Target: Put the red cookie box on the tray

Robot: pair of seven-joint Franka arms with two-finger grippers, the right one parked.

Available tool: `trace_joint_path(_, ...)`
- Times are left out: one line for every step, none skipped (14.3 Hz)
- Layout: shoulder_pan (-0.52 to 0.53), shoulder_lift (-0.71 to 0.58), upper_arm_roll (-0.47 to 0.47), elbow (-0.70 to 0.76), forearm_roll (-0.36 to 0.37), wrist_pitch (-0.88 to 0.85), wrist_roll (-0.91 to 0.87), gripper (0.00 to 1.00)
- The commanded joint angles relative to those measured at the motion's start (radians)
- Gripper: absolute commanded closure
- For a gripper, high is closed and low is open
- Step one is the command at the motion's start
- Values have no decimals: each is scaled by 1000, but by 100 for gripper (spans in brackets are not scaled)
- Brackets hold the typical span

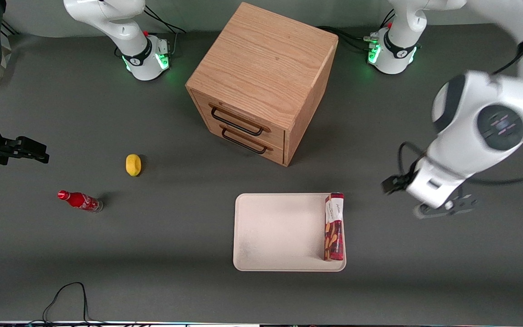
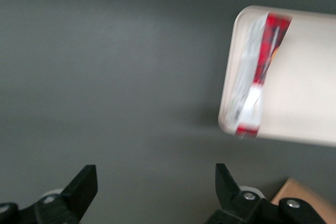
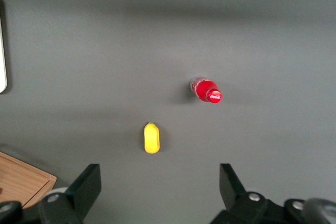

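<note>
A dark grey matte table seen from above. The red cookie box point(image 1: 334, 226), a slim long carton in dark red with a white label end and tan cookies printed on it, lies inside the tray point(image 1: 279, 231), pressed along the rim at the working arm's end. The tray is broad, flat and cream-white, with rounded corners and a low raised lip; most of its smooth floor is bare. The left arm's gripper point(image 2: 156, 192) hangs over bare table near that end of the tray, apart from the box, its black fingers spread wide with nothing between them. To my eye the placing step looks done, and what remains seems only to be lifting the arm away without brushing the carton. Farther from the camera than the tray stands a boxy oak-grain wooden cabinet point(image 1: 261, 81) with two drawers and thin dark wire handles. Toward the parked arm's end lie a small glossy red soda bottle point(image 1: 80, 200) and a rounded yellow object point(image 1: 133, 164).
</note>
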Motion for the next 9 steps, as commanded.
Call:
trace_joint_path(72,-187,-4,-169,-21,-50,183,0)
trace_joint_path(89,-235,-4,-206,-29,-53,213,0)
trace_joint_path(104,-278,-4,-235,-30,-62,220,0)
trace_joint_path(111,-327,-4,-273,-30,-64,221,0)
trace_joint_path(115,-372,-4,-301,-30,-66,221,0)
trace_joint_path(115,-401,-4,-315,-32,-85,221,0)
trace_joint_path(115,-415,-4,-312,-32,-107,224,0)
trace_joint_path(117,-423,-1,-310,-32,-115,225,0)
trace_joint_path(117,-424,1,-309,-32,-115,242,0)
